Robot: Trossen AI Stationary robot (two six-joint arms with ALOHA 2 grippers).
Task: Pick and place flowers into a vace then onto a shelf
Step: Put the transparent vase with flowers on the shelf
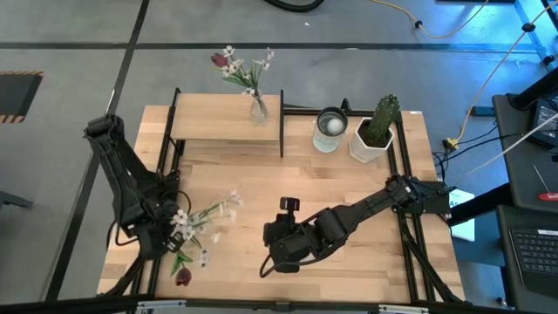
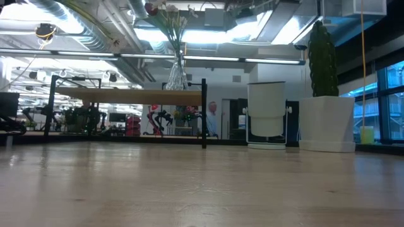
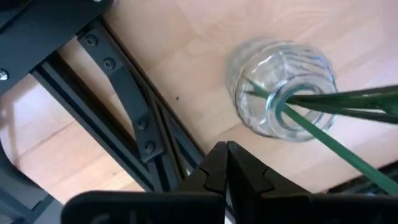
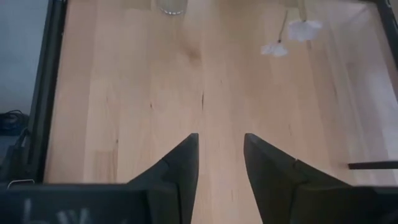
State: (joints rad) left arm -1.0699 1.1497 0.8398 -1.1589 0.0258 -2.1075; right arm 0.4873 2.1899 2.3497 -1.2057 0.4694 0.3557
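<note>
Flowers (image 1: pixel 242 70) stand in a glass vase (image 1: pixel 258 108) on the shelf (image 1: pixel 225 117) at the table's (image 1: pixel 349 174) far left, while a second vase (image 3: pixel 281 87) of stems lies at the near-left corner beside the left gripper (image 3: pixel 225 163), its jaws closed together on nothing. The right gripper (image 4: pixel 220 155) is held high over the near middle, jaws narrowly parted and holding nothing. A cactus (image 1: pixel 380 119) and white cup (image 1: pixel 330 127) stand far right.
</note>
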